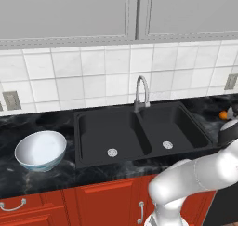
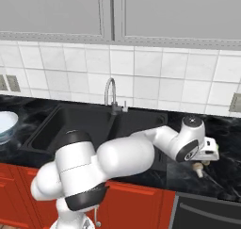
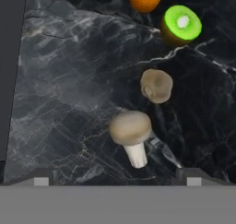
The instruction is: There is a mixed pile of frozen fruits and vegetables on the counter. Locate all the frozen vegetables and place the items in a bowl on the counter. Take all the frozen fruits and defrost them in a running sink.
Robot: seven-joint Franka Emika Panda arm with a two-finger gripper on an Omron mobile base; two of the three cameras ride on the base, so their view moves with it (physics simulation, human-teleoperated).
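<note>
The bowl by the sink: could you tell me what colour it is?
The bowl is glossy white inside, pale blue-grey outside; clearest in the left base view.

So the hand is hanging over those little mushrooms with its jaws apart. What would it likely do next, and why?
Probably lower straight down onto the nearer mushroom and close on it. The gripper is open and holds nothing, and that mushroom lies on the counter just ahead of the jaws, apart from the other mushroom. The bowl it belongs in waits on the far side of the sink.
</note>
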